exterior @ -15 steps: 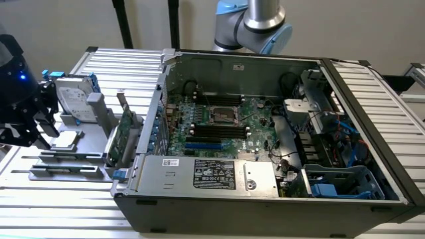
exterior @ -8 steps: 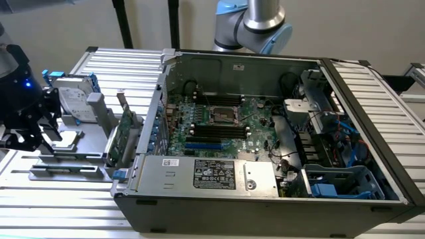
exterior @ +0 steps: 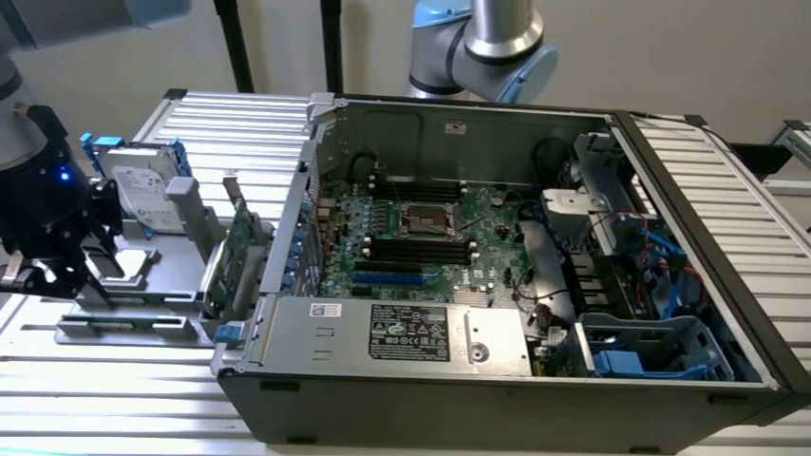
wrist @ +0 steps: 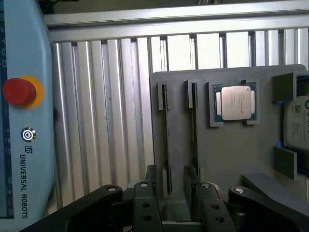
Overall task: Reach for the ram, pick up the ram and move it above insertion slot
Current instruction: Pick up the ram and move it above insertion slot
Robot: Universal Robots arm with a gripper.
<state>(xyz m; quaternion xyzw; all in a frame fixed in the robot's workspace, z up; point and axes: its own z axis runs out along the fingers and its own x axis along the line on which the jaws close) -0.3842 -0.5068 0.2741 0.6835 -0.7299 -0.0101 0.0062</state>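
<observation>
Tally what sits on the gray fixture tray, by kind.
Hard drive: 1
Processor chip: 1
Green expansion card: 1
Narrow stick holders: 2 (cannot tell whether sticks sit in them)
Total on the gray fixture tray: 5

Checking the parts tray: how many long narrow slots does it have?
2. One slot runs near the edge of the grey tray; the other lies between it and the processor. The gripper hides part of the slot nearer the processor.
</observation>
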